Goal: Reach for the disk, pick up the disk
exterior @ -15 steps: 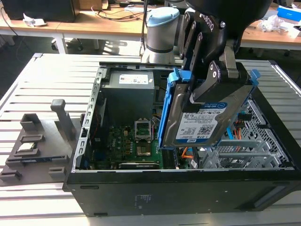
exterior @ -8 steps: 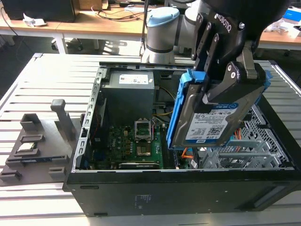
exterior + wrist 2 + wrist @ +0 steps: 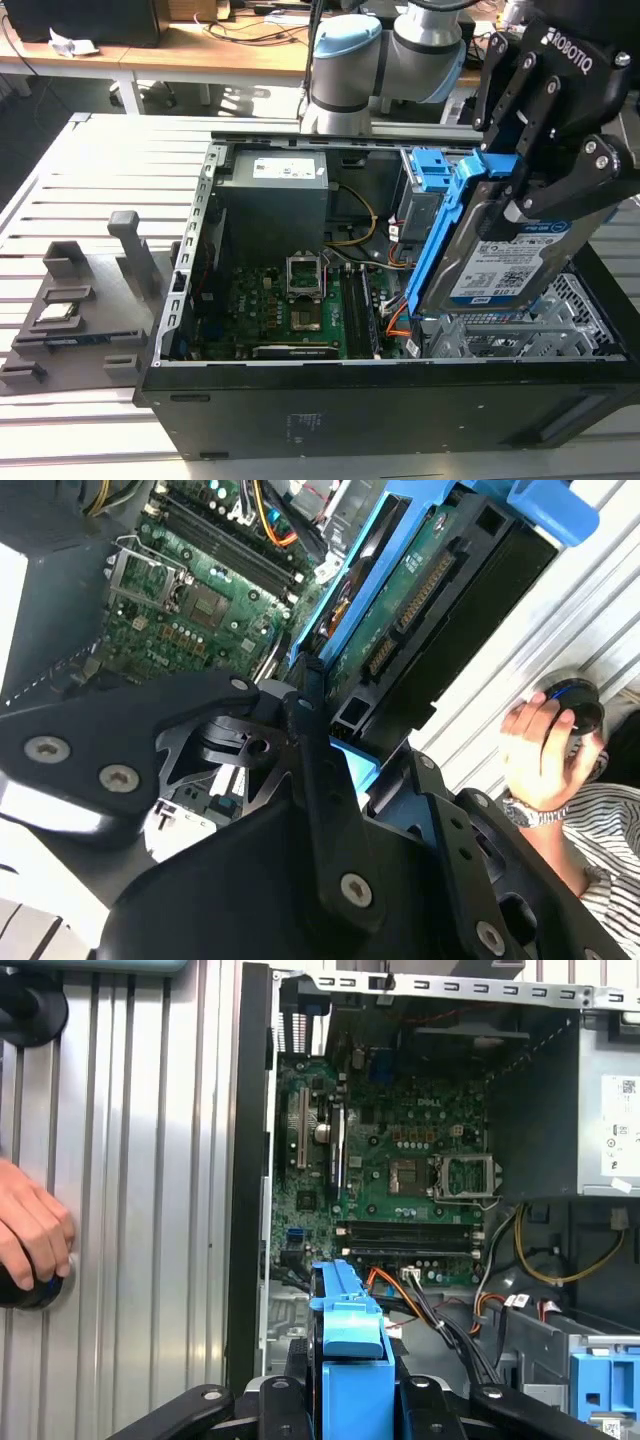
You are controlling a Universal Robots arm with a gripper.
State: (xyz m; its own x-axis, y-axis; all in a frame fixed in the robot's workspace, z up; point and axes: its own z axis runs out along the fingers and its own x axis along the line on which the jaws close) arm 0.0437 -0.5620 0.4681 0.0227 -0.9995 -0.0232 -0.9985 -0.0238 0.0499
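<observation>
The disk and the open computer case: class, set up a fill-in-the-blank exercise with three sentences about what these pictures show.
1. The gripper is shut on the ____.
2. The disk has side rails coloured ____.
3. The disk is held tilted above the open computer ____, whose motherboard is green.

Missing words: disk; blue; case

Tilted blue-railed silver disk (image 3: 505, 255), lifted
</observation>
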